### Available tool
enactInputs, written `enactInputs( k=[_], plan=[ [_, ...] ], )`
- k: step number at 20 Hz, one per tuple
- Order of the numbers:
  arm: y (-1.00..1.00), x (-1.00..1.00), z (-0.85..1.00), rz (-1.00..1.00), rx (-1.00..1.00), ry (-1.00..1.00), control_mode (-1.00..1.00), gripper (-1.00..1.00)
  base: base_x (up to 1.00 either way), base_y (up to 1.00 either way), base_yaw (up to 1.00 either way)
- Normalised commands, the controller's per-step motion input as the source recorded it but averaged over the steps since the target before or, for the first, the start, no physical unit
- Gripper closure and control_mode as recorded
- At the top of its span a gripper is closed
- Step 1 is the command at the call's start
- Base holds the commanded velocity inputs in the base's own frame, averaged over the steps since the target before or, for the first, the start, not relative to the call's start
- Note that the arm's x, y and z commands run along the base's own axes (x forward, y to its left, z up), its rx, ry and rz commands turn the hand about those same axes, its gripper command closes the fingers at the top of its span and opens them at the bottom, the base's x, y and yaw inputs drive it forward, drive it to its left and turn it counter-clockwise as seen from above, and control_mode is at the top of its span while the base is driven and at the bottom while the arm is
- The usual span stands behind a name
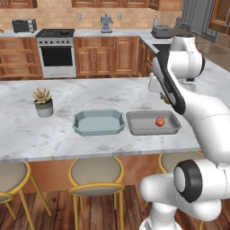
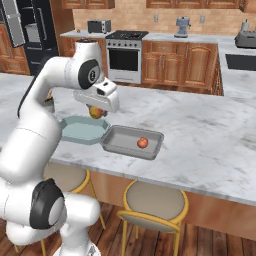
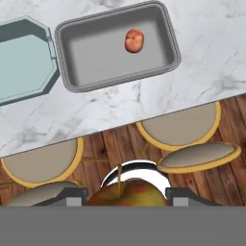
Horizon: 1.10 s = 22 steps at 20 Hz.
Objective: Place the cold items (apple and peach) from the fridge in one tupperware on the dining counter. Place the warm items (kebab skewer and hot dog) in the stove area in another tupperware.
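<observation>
Flanking teal tupperware: grey tupperware; succulent [image 1: 43,101]

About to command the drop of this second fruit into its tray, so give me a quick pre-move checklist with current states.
1. Fruit held: the gripper is shut on the apple, seen between the finger tips. Ok.
2. Target tray: the grey tupperware already holds the peach, with bare floor left. Ok.
3. Other tray: the teal tupperware is empty, kept for warm items. Ok.
4. Gripper over the target: in the hand view the grey tray lies ahead, with stools below the hand; not ok yet.
5. Path: the potted plant stands well aside on the dining counter. Ok.
</observation>
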Motion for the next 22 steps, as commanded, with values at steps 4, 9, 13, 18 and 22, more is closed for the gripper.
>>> enactInputs(
  k=[4, 9, 13, 18, 22],
  plan=[
    [-0.05, 0.99, -0.79, 0.03, 0.00, 0.18, -1.00, 1.00, 0.00, 0.00, 0.00],
    [-0.04, 0.86, -0.76, 0.04, 0.00, 0.08, -1.00, 1.00, 0.00, 0.00, 0.00],
    [-0.10, 0.69, -0.75, 0.06, 0.00, 0.01, -1.00, 1.00, 0.00, 0.00, 0.00],
    [-0.14, 0.61, -0.76, 0.07, 0.00, 0.00, -1.00, 1.00, 0.00, 0.00, 0.00],
    [-0.12, 0.55, -0.71, 0.08, 0.00, 0.00, -1.00, 1.00, 0.00, 0.00, 0.00]
  ],
)
